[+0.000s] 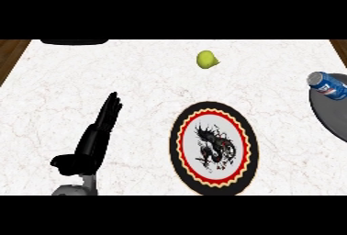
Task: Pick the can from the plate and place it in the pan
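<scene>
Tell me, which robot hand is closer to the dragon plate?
Left. The left hand is open with straight fingers, to the left of the dragon plate and apart from it. The right hand does not show in the head view, so only the left can be placed.

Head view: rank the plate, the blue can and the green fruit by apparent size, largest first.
1. plate, by far the largest.
2. blue can, partly cut off at the right edge.
3. green fruit, somewhat smaller than the can's visible part.
</scene>
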You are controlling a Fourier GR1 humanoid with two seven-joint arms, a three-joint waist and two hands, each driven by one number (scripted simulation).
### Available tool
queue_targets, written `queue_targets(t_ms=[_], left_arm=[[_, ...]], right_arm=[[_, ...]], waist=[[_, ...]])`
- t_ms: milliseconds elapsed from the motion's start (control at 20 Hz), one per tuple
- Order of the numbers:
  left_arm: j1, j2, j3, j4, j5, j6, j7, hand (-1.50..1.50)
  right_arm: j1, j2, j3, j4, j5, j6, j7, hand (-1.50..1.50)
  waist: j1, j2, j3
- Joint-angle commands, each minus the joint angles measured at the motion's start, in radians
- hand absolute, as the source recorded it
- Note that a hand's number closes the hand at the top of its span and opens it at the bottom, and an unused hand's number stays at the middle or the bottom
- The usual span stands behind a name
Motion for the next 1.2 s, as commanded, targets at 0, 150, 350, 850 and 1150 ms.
queue_targets(t_ms=[0, 150, 350, 850, 1150], left_arm=[[-0.021, -0.003, 0.012, 0.007, -0.002, 0.009, 0.006, 0.00], [0.051, 0.014, 0.003, -0.025, 0.001, -0.013, -0.015, 0.00], [0.041, 0.015, 0.012, -0.032, 0.003, -0.014, -0.007, 0.00], [0.000, 0.010, 0.041, -0.012, 0.014, -0.031, 0.014, 0.00], [-0.019, 0.003, 0.039, -0.060, -0.003, -0.010, 0.078, 0.00]], right_arm=[[0.087, -0.043, -0.064, 0.023, -0.092, 0.188, -0.084, -1.50], [0.113, -0.055, -0.055, 0.024, -0.116, 0.313, -0.082, -1.50], [0.216, -0.074, -0.034, 0.001, -0.134, 0.448, -0.183, -1.50], [0.372, -0.039, 0.040, -0.165, -0.222, 0.486, -0.216, -1.50], [0.419, -0.015, 0.089, -0.189, -0.229, 0.472, -0.255, -1.50]], waist=[[-0.015, -0.004, 0.000], [-0.012, -0.007, -0.002], [-0.014, -0.008, -0.002], [-0.020, -0.010, -0.004], [-0.015, -0.009, -0.003]])
